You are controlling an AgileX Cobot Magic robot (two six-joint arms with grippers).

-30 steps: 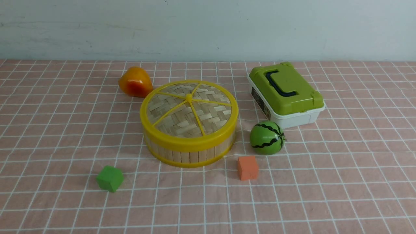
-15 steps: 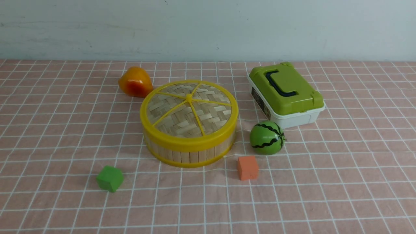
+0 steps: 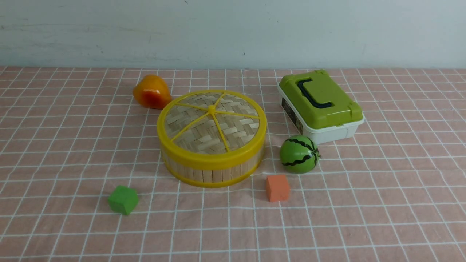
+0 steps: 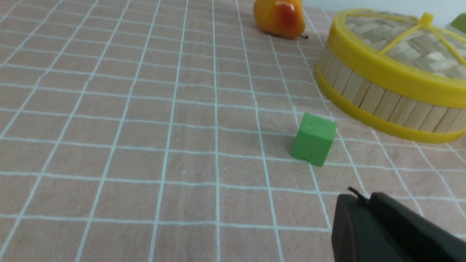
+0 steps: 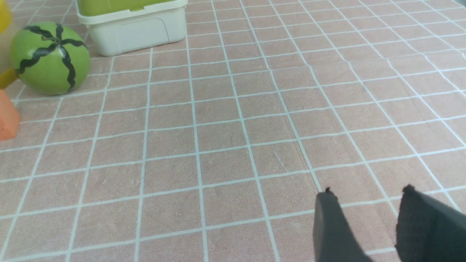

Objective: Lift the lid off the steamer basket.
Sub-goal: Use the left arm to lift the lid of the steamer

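1. Front view: a brownish-pink tablecloth (image 3: 204,233) with a grid of white lines covers the surface, and a pale, scuffed wall (image 3: 218,34) runs across the top of the frame. The woven bamboo lid (image 3: 196,127) lies flat on the steamer basket (image 3: 207,175), just left of the upper centre. An orange-and-red fruit (image 3: 151,91) is at upper left, a white box with a green lid (image 3: 322,109) at upper right. The striped watermelon (image 3: 298,154) sits right of centre, between the basket and the box. An orange block (image 3: 277,188) is below the watermelon, and a green block (image 3: 123,200) is at lower left. Neither gripper touches the bamboo lid.

2. Left wrist view: the gridded cloth fills most of the frame. The bamboo lid, on its basket, is well apart from the left gripper (image 4: 363,193), beyond the green block. The dark fingers overlap in this view, so I cannot tell whether they are parted or closed; their tips touch nothing visible.

3. Right wrist view: cloth again, with the watermelon, the box and part of the orange block. The right gripper (image 5: 367,187) has its jaws parted, cloth showing between them, and holds nothing.
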